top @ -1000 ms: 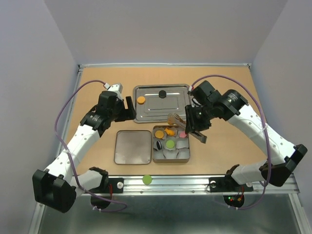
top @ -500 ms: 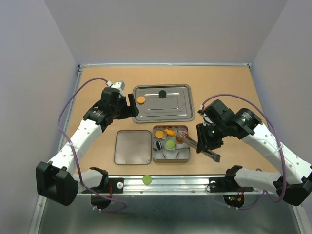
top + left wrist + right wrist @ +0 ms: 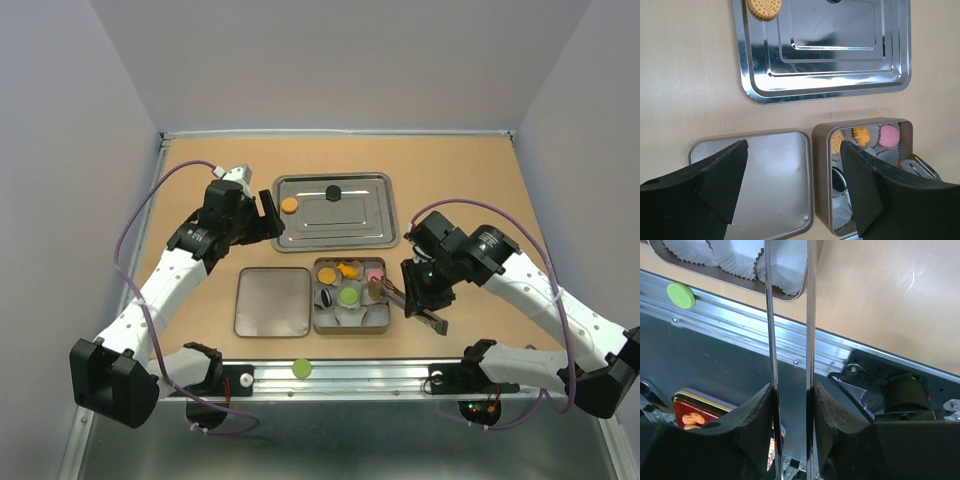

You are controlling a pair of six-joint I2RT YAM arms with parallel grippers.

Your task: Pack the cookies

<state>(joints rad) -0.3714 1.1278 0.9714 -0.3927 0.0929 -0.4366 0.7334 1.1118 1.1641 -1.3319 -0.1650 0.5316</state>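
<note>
An open tin [image 3: 385, 312] lined with white paper cups holds orange [image 3: 348, 269], pink [image 3: 375, 273], green [image 3: 348, 296] and black [image 3: 325, 297] cookies. A steel tray [image 3: 370, 232] behind it carries an orange cookie [image 3: 289, 205] and a black one [image 3: 333, 192]. My right gripper [image 3: 415, 298] is shut on metal tongs [image 3: 811, 315], whose tips reach into the tin's right side [image 3: 920, 165]. I cannot tell if the tongs hold a cookie. My left gripper [image 3: 262, 218] is open and empty, hovering by the tray's left end, above the lid [image 3: 760, 190] and tin [image 3: 821, 165].
The tin's lid [image 3: 272, 301] lies flat to the left of the tin. A green cookie [image 3: 301, 368] sits on the metal rail at the table's near edge, also in the right wrist view [image 3: 680, 295]. Walls enclose the table on three sides.
My right arm swung from behind the tin to its right side and lowered the tongs' tips into the tin. My left gripper shifted slightly toward the tray.
</note>
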